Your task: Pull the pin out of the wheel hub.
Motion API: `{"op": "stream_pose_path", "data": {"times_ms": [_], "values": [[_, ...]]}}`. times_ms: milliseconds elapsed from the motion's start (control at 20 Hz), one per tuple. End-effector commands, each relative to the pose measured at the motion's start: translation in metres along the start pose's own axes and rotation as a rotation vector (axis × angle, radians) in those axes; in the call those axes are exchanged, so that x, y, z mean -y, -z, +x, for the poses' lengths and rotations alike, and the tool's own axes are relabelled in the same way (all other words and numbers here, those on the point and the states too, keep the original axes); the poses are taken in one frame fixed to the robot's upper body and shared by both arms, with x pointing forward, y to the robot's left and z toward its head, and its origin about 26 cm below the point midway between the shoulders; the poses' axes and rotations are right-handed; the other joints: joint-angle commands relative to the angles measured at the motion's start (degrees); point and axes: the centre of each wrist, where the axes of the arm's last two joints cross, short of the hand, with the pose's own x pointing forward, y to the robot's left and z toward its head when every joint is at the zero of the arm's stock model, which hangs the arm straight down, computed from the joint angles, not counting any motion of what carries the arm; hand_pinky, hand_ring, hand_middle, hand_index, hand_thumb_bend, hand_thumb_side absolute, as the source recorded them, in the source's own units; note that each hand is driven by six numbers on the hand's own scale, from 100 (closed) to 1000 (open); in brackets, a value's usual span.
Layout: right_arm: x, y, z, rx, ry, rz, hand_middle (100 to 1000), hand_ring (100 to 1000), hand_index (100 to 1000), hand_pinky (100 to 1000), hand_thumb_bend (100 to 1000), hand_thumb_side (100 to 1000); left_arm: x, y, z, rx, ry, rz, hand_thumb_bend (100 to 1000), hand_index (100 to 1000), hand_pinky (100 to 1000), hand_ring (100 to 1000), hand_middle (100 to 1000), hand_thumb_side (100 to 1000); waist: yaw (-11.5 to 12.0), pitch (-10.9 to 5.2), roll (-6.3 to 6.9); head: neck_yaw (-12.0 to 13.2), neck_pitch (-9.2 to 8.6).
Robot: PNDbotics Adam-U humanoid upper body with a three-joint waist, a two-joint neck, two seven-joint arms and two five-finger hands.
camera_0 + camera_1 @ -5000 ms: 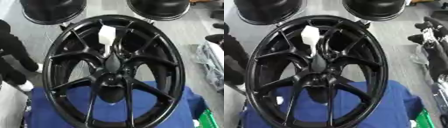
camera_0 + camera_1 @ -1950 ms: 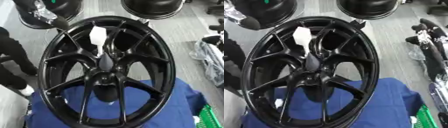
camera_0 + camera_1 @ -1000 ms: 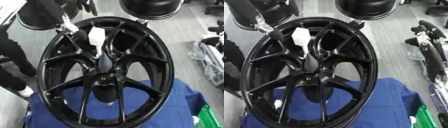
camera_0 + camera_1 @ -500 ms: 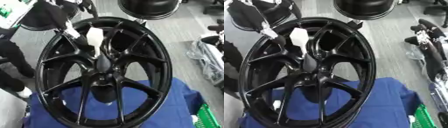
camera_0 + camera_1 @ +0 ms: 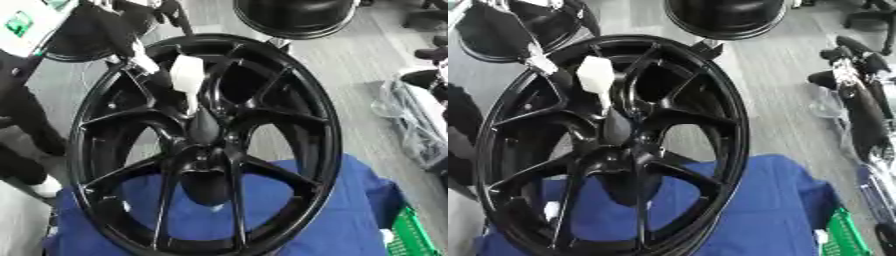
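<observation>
Centrally, a large black wheel with curved spokes stands tilted, its lower part resting on a blue cloth that covers the near part of the table. Its hub sits at the middle where the spokes meet. A white pin rises from just above the hub, with a broad white head and a thin white stem running down toward the hub. The left robot hand, black with silver parts, comes in from the upper left corner and reaches over the wheel's rim, with its fingertips just beside the pin's head; whether its fingers are open or curled cannot be told. The right robot hand shows at the upper right in both views. Beyond the wheel, two more dark wheels lie on the grey floor. A green crate sits at the cloth's near right corner.
</observation>
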Motion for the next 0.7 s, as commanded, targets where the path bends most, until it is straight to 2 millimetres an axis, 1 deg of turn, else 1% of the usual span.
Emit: {"op": "stream_pose_path", "data": {"times_ms": [50,350,450,700], "values": [[0.001,0.003,0.006,0.025,-0.006,0.009,749,624,885,768,100,622,-0.012,-0.009,-0.004,-0.022,0.007,0.034,662,900,911,925,856,564,-0.19,-0.91,-0.34,0.20,-0.73],[0.000,0.004,0.007,0.028,-0.001,0.017,749,624,885,768,100,623,-0.010,-0.004,-0.011,-0.032,-0.018,0.036,659,897,911,924,857,566,-0.53,-0.78,-0.39,0.22,-1.01],[-0.001,0.005,0.007,0.029,0.000,0.018,749,624,885,768,100,624,-0.010,-0.003,-0.011,-0.031,-0.021,0.035,664,885,901,918,838,545,-0.66,-0.75,-0.40,0.24,-1.01],[-0.002,0.005,0.008,0.029,0.003,0.022,748,624,885,768,100,623,-0.008,0.001,-0.014,-0.027,-0.023,0.031,664,881,897,917,842,541,-0.81,-0.74,-0.37,0.19,-1.07]]}}
